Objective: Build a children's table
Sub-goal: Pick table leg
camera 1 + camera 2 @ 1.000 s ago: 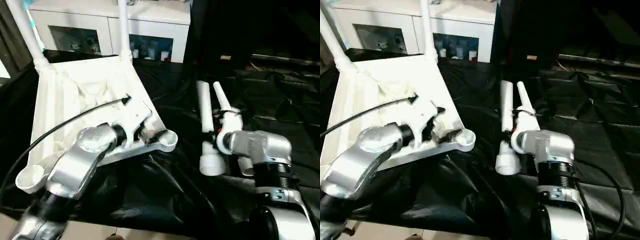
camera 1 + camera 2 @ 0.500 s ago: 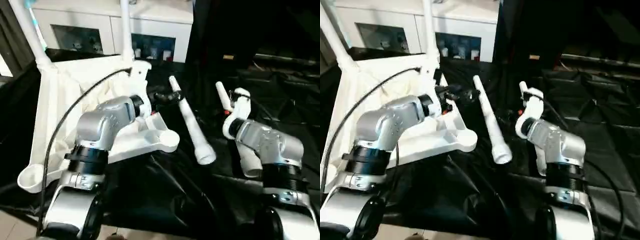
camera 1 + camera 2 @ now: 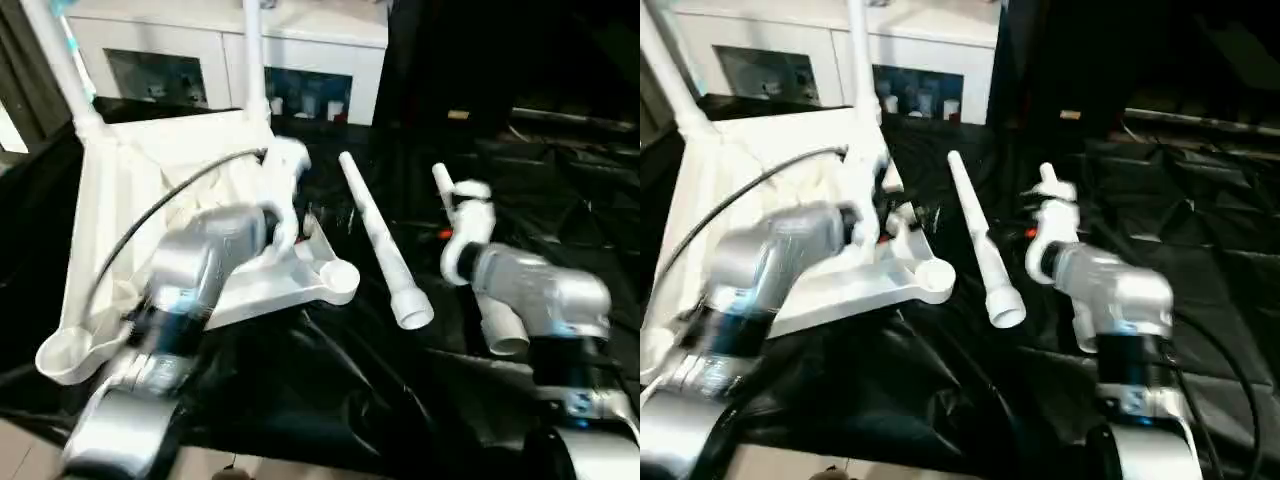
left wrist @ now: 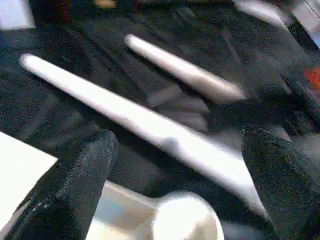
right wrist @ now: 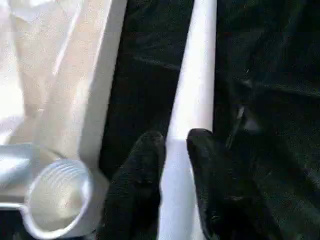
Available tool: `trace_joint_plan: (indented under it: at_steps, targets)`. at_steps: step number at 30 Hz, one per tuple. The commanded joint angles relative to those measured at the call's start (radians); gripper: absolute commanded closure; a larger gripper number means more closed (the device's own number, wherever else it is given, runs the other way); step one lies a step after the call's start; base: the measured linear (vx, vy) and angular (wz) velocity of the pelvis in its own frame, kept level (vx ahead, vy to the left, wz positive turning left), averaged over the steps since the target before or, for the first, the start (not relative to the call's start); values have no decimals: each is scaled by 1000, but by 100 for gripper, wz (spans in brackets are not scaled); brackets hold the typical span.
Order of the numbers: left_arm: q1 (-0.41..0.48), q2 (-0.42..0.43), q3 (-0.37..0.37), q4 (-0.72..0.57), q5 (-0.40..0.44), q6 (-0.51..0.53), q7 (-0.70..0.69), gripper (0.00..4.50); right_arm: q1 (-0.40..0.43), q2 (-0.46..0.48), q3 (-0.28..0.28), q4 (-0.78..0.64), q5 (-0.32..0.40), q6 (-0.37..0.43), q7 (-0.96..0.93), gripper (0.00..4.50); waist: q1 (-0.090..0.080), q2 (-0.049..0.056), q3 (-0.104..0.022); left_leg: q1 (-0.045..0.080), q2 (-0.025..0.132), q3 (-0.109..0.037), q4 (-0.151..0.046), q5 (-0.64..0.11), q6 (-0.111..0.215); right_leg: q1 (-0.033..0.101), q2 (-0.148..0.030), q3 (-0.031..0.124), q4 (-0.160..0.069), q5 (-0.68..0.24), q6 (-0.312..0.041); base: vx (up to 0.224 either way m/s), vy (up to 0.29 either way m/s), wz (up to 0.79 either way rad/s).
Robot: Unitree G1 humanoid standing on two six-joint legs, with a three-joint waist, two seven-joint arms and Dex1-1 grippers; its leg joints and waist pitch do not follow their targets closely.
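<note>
The children's table lies in parts: its white tabletop (image 3: pixel 110 230) rests underside up at the left. Two legs (image 3: pixel 252 60) stand in its far corners. The near corner socket (image 3: pixel 338 276) is vacant. A loose leg (image 3: pixel 385 245) lies slantwise on the black sheet beside that socket. My left gripper (image 4: pixel 177 137) hovers open above this leg and the socket, holding nothing. My right gripper (image 5: pixel 175 136) is shut on another leg (image 3: pixel 497 325) further right, one black finger on each side of the tube.
A white cabinet (image 3: pixel 220 60) with glass doors stands behind the big table. Crumpled black sheeting (image 3: pixel 560 180) covers that table. The left arm's black cable (image 3: pixel 170 205) arcs over the tabletop. The table's near edge runs along the bottom of the eye views.
The loose leg has swung from beside the right leg to a slant near the socket. My left arm has drawn back from its tip. The right gripper has shut on its leg.
</note>
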Motion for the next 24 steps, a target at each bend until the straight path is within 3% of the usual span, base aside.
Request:
trace_joint_plan:
  at_steps: [1,4,6,15,16,18,20,21,24]
  targets:
    - [0,25,-56,-55,23,-4,-40,0,-37,-15,11,23,-19,-5,-15,312,0,-6,-78,-5,-13,20,-61,-97,-20,67,-43,38,-76,-198,-132,0,0,0]
    - [16,49,-77,-90,21,8,-55,0,-84,-18,23,66,-15,28,-13,275,0,-6,-76,-3,-14,21,-60,-112,-25,66,-42,40,-78,-204,-126,0,0,0]
    - [23,55,-76,-102,16,13,-62,0,-110,-23,36,93,-16,44,-3,249,-2,-12,-76,-7,-15,20,-61,-106,-28,71,-41,38,-77,-202,-125,0,0,0]
    - [46,104,-93,-170,16,29,-107,0,-204,-51,130,242,-93,69,10,185,-4,-17,-76,-9,-14,22,-59,-79,-36,68,-41,39,-70,-166,-134,0,0,0]
    - [58,118,-97,-193,17,28,-117,0,-223,-59,161,273,-104,82,18,168,-4,-22,-78,-7,-13,21,-59,-79,-36,69,-42,39,-67,-160,-136,0,0,0]
    - [66,128,-101,-211,17,27,-126,0,-233,-65,183,290,-106,91,37,168,-5,-18,-75,-8,-13,22,-59,-88,-38,67,-42,39,-68,-160,-137,0,0,0]
    - [79,140,-103,-234,10,35,-138,0,-235,-64,204,300,-104,110,64,168,-6,-21,-75,-8,-13,21,-60,-101,-38,68,-42,39,-69,-166,-135,0,0,0]
    - [85,147,-106,-247,8,38,-145,0,-235,-63,215,310,-106,116,81,168,-5,-15,-75,-7,-13,21,-60,-105,-39,67,-42,39,-70,-170,-134,0,0,0]
    - [100,167,-115,-271,9,43,-158,0,-227,-54,237,343,-114,118,103,168,-7,-17,-74,-7,-12,20,-61,-119,-43,67,-43,39,-72,-184,-140,0,0,0]
